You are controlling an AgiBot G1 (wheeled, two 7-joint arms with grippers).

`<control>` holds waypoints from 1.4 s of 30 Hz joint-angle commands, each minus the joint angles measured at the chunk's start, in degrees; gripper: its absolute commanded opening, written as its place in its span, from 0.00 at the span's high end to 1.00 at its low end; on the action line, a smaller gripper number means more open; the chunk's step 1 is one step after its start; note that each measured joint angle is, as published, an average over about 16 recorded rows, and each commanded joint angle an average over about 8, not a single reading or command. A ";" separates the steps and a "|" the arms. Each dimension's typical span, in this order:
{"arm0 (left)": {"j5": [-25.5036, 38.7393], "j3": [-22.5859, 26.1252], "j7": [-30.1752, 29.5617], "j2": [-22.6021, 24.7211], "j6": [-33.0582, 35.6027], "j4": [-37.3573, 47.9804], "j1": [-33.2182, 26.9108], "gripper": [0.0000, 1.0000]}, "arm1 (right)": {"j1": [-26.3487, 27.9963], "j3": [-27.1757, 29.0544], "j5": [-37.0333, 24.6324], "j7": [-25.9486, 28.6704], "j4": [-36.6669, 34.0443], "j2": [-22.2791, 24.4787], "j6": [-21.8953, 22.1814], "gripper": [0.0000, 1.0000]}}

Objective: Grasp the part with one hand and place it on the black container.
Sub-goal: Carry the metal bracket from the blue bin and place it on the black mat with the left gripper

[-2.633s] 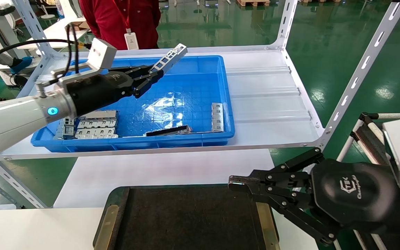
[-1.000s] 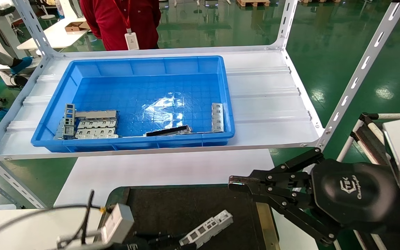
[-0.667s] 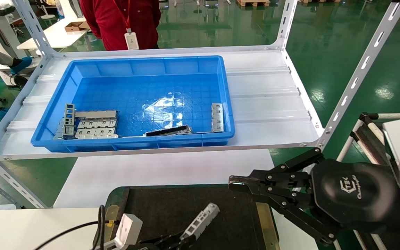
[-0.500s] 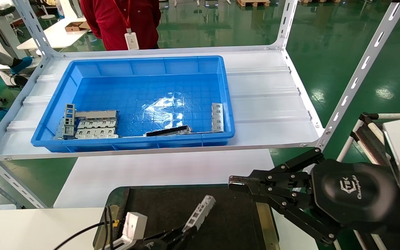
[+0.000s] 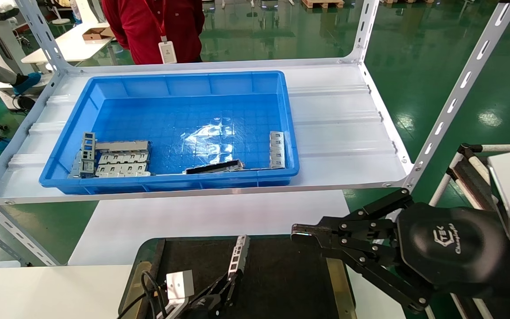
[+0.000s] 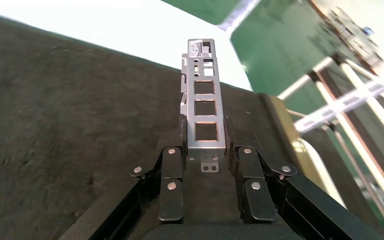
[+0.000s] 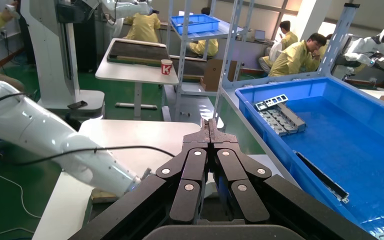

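Now, step in hand: we carry the part (image 5: 239,255) over the black container (image 5: 290,283); the placing is not yet done.
Left hand: our left hand (image 5: 227,283) is at about 6 o'clock of the head view, low over the container, and it grips the near end of the part between its closed fingers (image 6: 172,172).
Part: it sticks out from the hand toward 12 o'clock, with its far end close to the far edge of the container; in the left wrist view the part (image 6: 203,113) shows its square cut-outs, and we cannot tell if its tip touches the dark mat.
Right hand: our right hand (image 5: 301,233) hangs at about 4 o'clock, near the far right corner of the container, with the fingers pressed together and holding nothing.
Next move: we judge that the hand must go a little lower, bring the part flat on the mat, and only then let the fingers go apart; if it releases too high, the light bar may bounce or slide.
Surface: the container lies on a white counter (image 5: 202,221); its inside looks like dark, a bit rough felt, so we think the part will stay where it is put.
Room: behind, at 12 o'clock, a white shelf (image 5: 339,128) bears a blue bin (image 5: 175,84) with more metal pieces; a person in red (image 5: 153,26) stands behind it, on a green floor (image 5: 436,66).
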 commanded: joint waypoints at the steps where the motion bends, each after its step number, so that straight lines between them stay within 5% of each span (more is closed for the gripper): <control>1: 0.54 0.49 -0.34 1.79 -2.94 1.08 -0.08 1.00 | 0.00 0.00 0.00 0.00 0.00 0.00 0.00 1.00; 14: -2.86 7.70 -0.57 5.08 -9.85 9.67 -5.71 1.00 | 0.00 -0.01 0.01 -0.01 0.00 0.01 0.01 1.00; 35: -18.93 21.60 4.95 4.41 -21.57 11.22 -10.86 1.00 | 0.01 -0.03 0.02 -0.02 0.00 0.01 0.01 1.00; 37: -20.63 22.56 5.86 4.25 -22.42 10.89 -11.16 0.98 | 0.01 -0.03 0.02 -0.02 0.00 0.01 0.01 0.92; 38: -21.43 23.00 6.31 4.17 -22.82 10.71 -11.30 0.93 | 0.01 -0.03 0.02 -0.02 0.00 0.01 0.01 0.81; 42: -24.58 24.64 8.10 3.81 -24.35 9.82 -11.83 0.48 | 0.01 -0.04 0.03 -0.02 0.00 0.01 0.02 0.31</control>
